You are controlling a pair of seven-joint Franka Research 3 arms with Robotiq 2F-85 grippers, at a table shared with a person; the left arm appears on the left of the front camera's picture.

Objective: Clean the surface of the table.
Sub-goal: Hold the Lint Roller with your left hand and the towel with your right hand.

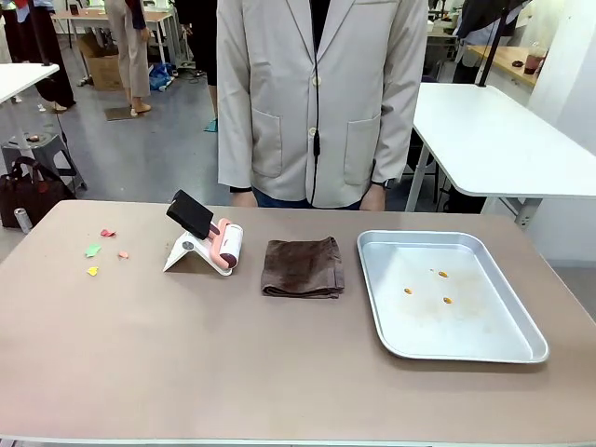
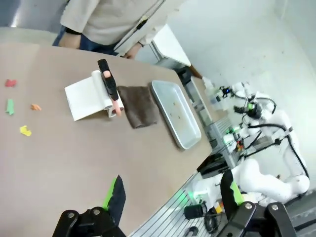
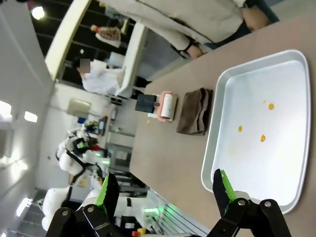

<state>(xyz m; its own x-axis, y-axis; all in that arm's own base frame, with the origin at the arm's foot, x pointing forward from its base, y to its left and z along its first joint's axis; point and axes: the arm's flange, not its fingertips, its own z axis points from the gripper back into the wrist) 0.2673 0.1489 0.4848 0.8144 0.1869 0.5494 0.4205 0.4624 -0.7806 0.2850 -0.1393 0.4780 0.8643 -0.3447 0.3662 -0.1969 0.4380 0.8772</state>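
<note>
Bench (image 1: 279, 372): across the foreground, paper scraps (image 1: 101, 250) at 10 o'clock.
Left end effector (image 2: 172, 185), right end effector (image 3: 163, 177): both open, empty.
Risk: scattering scraps off the edge; snagging cloth (image 1: 302, 267) or nudging tray (image 1: 466, 326) at 3 o'clock.

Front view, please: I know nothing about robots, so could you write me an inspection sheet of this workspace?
Surface: brown table, with coloured paper scraps on its left part.
Job's things: lint roller on a white stand; folded brown cloth beside it, apart.
Clutter: metal tray with orange crumbs inside.
Grippers: left gripper open, holding nothing; right gripper open, holding nothing.
Cables: nothing seen on the table.
Surroundings: person in a pale jacket at the far edge; white-topped table behind.
</note>
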